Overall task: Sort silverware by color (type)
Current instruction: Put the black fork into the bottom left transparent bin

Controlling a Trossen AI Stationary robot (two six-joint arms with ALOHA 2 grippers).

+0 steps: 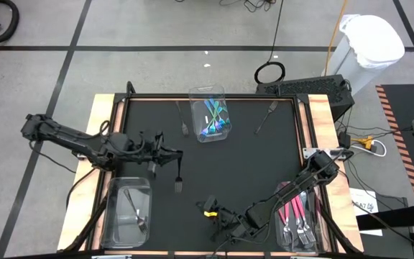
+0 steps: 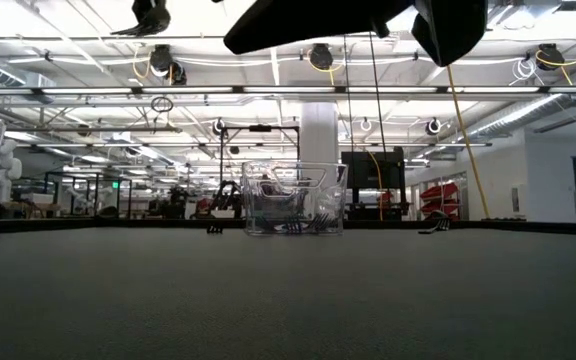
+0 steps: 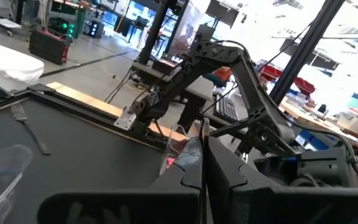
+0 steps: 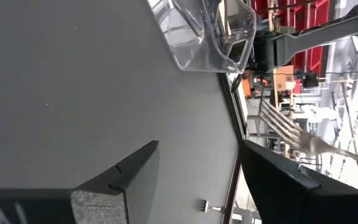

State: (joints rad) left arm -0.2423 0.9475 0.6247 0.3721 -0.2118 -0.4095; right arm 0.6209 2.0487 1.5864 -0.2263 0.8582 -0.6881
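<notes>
My left gripper (image 1: 172,154) is shut on a dark fork (image 1: 178,176) above the table's left middle. The fork's head (image 4: 279,122) shows in the air in the right wrist view. My right gripper (image 1: 214,216) stands open over the near middle of the table with nothing between its fingers. A clear bin (image 1: 210,115) at the far middle holds teal-handled silverware. Another bin (image 1: 126,208) at the near left holds a grey piece, and a third (image 1: 298,219) at the near right holds pink-handled ones. Two loose forks (image 1: 267,115) (image 1: 182,121) lie flat on the mat. My left gripper pinches the dark fork's thin handle (image 3: 204,132) between its two shut fingers. The fingers come level from the table's left and lie across the fork. The fork reaches from the fingers toward the near edge, its head (image 1: 178,187) at the free end, lifted clear of the mat.
The black mat (image 1: 236,165) is bare between the bins but for the two loose forks. A raised frame rims the table (image 1: 304,122). A white bag-lined can (image 1: 369,43) and cables stand beyond the far right corner.
</notes>
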